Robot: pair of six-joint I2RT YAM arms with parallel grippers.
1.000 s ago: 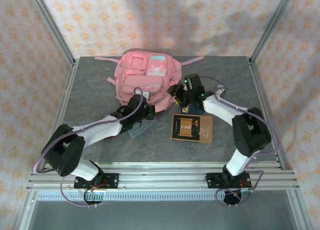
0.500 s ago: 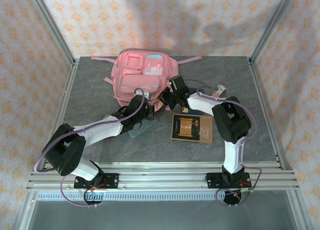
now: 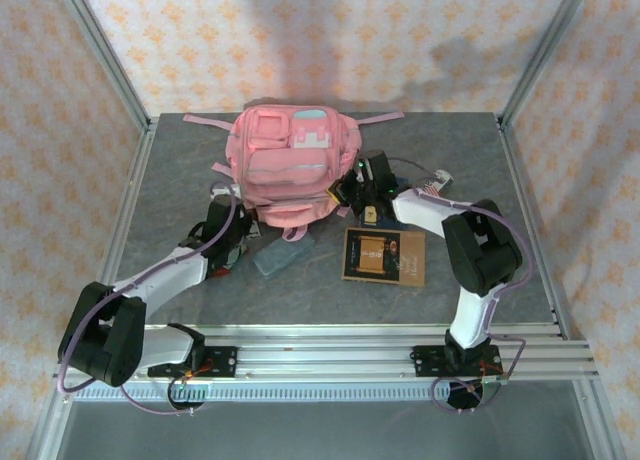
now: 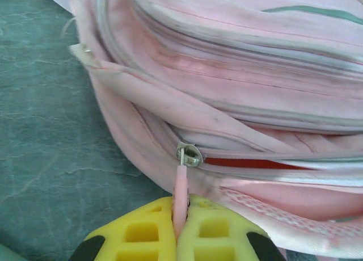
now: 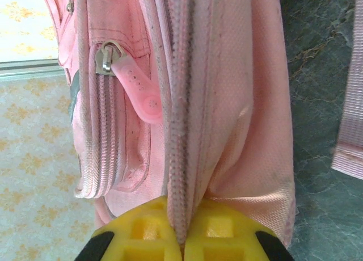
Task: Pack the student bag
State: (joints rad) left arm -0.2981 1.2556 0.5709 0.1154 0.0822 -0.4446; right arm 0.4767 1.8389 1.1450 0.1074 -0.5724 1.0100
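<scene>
a: what are the grippers on?
b: the left gripper (image 4: 180, 215) is clamped tight on the pink zip pull (image 4: 180, 187) of the student bag (image 3: 290, 165). the right gripper (image 5: 181, 221) is pinched together on a seam fold at the bag's right side.
a: changed from a second ago?
b: the left arm has drawn back leftward, uncovering the blue-grey case (image 3: 281, 255). the right gripper was beside the bag, now it grips it.
a: counts?
b: one bag at the far middle of the table (image 3: 180, 180), one case, one brown book (image 3: 383, 257), both near its front edge.
</scene>
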